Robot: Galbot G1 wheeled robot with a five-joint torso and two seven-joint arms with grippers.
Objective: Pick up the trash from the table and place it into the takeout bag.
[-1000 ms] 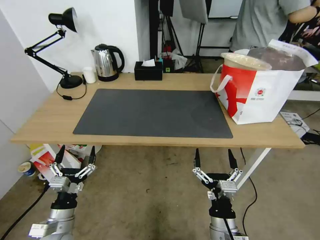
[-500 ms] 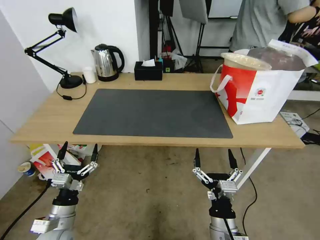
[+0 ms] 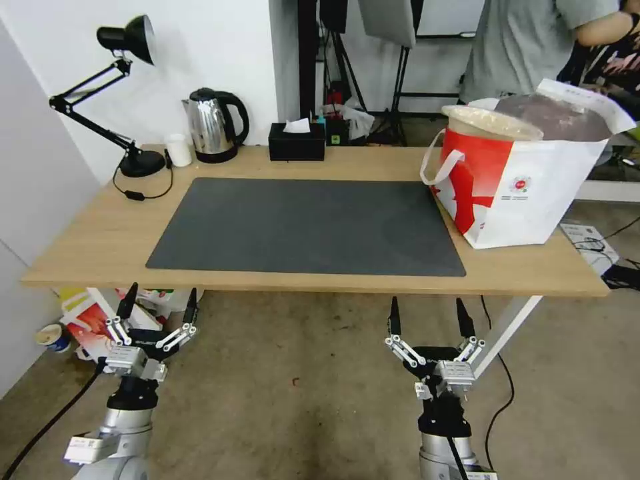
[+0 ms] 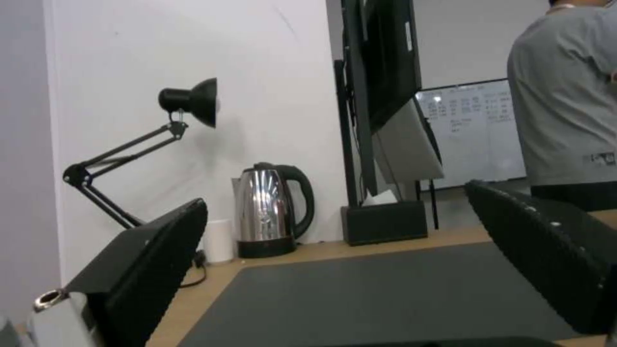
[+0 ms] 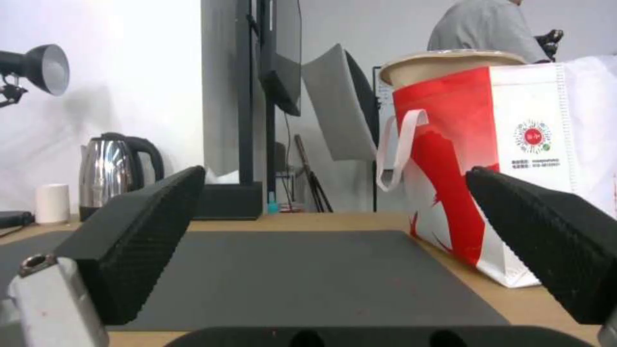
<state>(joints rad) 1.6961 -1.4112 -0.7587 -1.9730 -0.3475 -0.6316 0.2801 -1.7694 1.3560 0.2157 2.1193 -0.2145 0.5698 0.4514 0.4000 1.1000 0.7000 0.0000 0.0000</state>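
One takeout bag [image 3: 527, 193] is seen on the table [image 3: 87, 247], perhaps with a beige bowl [image 3: 490, 122] inside. Left gripper [image 3: 159, 305] and right gripper [image 3: 427, 315] are held low, fingers wide.

— What sits along the far edge by the wall?
— A black desk lamp [image 3: 127, 40] on a jointed arm, its round base beside a small white cup [image 3: 178, 149]; next comes a steel kettle [image 3: 213, 125] with a black handle, then a black tissue box [image 3: 297, 141] with a white tissue poking up.
— And lower down?
— Under the near left corner, on the floor, lies a smaller red-and-white bag [image 3: 93, 317], with a paper cup [image 3: 53, 337] just beside it. A black cable [image 3: 497, 410] trails across the floor at the right, near the white leg
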